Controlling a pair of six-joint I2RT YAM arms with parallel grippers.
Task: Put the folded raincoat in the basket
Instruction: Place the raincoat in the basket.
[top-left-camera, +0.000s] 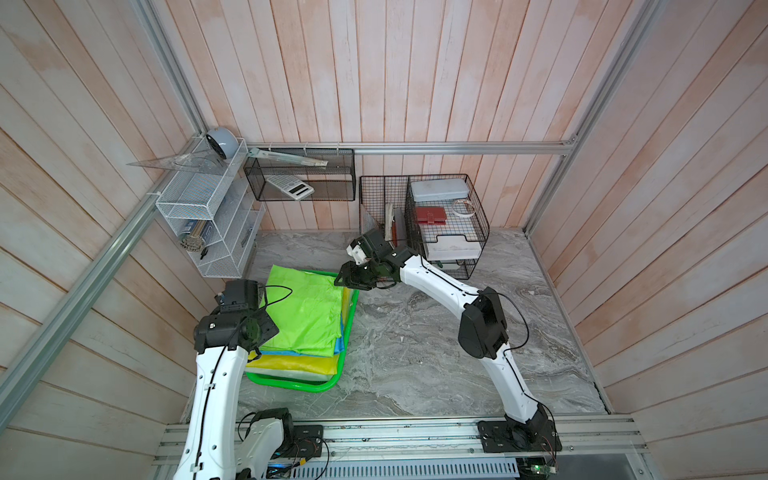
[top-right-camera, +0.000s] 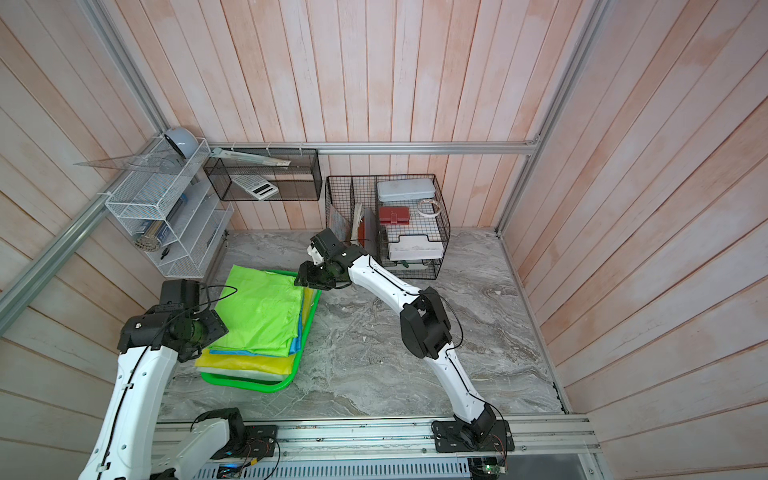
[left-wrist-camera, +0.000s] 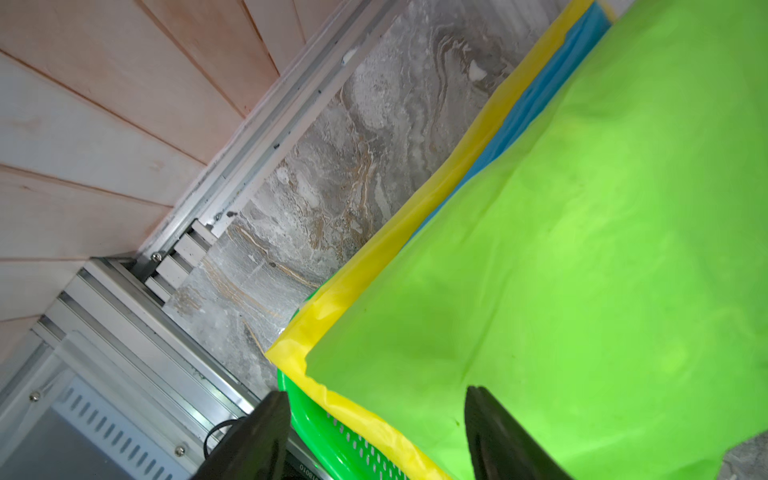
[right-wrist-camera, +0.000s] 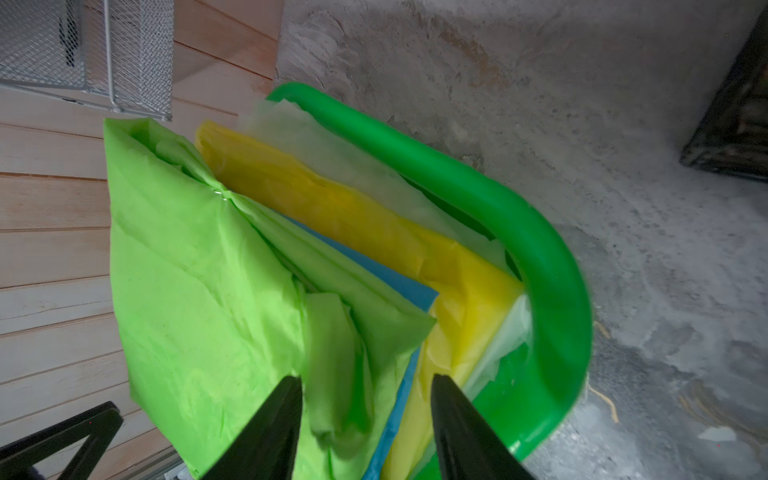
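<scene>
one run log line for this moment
phase: place | green raincoat: atop pile in basket | left end effector: open | right end effector: open

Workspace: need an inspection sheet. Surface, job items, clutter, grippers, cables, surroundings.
Surface: grey marbled tabletop, a few small pale flecks.
Job's things: folded green raincoat lies on top of a blue layer and a yellow layer in the green basket; its far corner overhangs the rim.
Clutter: black wire rack with red case; calculator in the wall basket; white mesh shelf.
Grippers: left gripper open at the stack's edge; right gripper open, a raincoat fold between the jaws.
Cables: left wrist cable loops over the raincoat; right arm cable hangs free.
Surroundings: plank walls, aluminium frame.
</scene>
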